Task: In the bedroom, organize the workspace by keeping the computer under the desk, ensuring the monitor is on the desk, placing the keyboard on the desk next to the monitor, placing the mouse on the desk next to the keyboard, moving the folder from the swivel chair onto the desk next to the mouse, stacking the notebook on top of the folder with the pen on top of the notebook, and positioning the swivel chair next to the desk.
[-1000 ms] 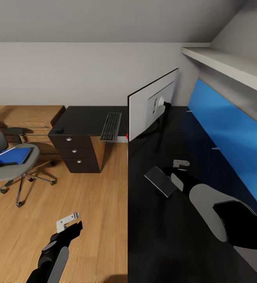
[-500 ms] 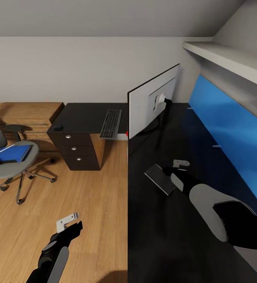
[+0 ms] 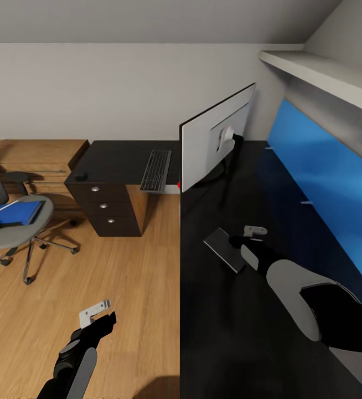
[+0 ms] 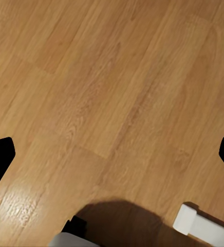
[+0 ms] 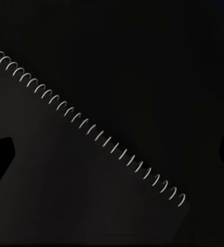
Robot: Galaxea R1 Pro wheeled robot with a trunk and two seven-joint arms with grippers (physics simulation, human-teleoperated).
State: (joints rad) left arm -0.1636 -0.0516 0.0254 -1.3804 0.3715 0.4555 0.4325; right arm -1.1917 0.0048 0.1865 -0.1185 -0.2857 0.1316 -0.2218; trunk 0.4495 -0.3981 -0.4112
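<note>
Right end effector (image 3: 242,242) hovers spread and empty just above the notebook (image 3: 224,249): thin, light, stiff-covered, flat on the tabletop (image 3: 225,332); pinch its free edge.

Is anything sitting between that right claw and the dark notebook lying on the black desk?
Nothing visible does. In the head view the right gripper hovers right at the notebook on the desk, with bare black desktop around it. The right wrist view looks straight onto the notebook's spiral binding.

Dark notebook (image 5: 66,190) with white spiral binding lying flat on black desk (image 5: 143,62).
</note>
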